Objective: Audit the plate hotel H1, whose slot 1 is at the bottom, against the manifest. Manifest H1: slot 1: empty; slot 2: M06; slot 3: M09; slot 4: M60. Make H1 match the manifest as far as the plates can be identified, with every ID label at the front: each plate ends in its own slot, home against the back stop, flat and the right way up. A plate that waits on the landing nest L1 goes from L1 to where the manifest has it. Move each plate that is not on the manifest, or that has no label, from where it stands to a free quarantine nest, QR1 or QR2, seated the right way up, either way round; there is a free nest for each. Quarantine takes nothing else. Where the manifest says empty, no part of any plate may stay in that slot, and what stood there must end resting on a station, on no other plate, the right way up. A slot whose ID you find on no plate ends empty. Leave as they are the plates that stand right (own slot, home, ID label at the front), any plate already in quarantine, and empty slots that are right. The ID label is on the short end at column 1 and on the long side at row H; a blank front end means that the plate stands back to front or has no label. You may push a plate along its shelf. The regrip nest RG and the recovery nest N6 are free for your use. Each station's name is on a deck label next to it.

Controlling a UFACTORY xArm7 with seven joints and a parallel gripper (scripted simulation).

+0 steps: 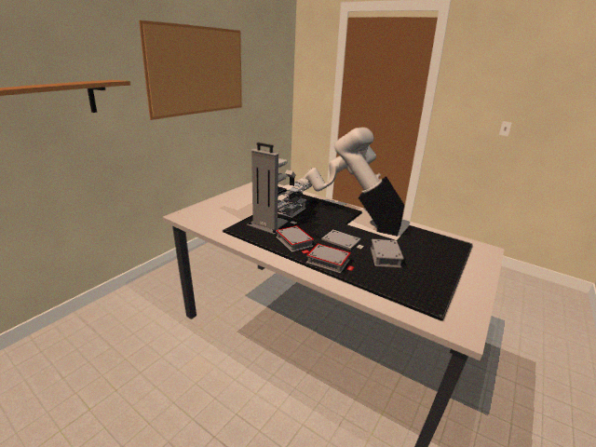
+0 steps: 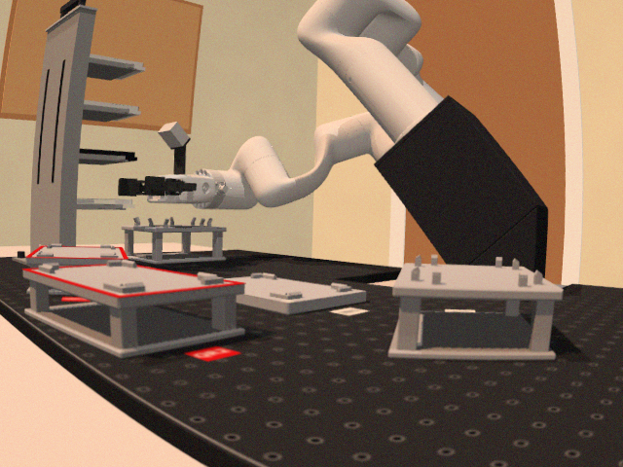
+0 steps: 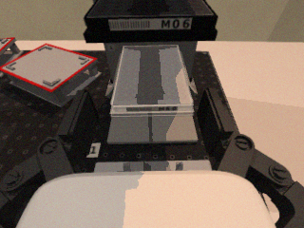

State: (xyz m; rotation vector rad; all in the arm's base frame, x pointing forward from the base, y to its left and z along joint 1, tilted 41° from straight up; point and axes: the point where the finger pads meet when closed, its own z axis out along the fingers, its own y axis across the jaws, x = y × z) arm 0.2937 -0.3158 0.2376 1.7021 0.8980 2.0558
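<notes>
The plate hotel H1 (image 2: 60, 125) stands at the left of the deck. In the wrist view a black plate (image 3: 151, 23) labelled M06 at its front sits in the second slot. Below it a clear plate (image 3: 152, 81) lies in the bottom slot, and its front label is too blurred to read. The two upper shelves (image 2: 110, 88) look empty. My gripper (image 2: 130, 187) is open, empty and level. It faces the hotel front at a height between the bottom two slots, with its fingers spread to either side of the clear plate's near end and apart from it.
An empty raised nest with pegs (image 2: 173, 241) stands right under my gripper. Two red-rimmed nests (image 2: 130, 286) (image 2: 75, 252) stand at the front left. A low flat nest (image 2: 297, 294) and a raised nest (image 2: 475, 302) lie to the right. The arm's black base (image 2: 462, 186) is behind.
</notes>
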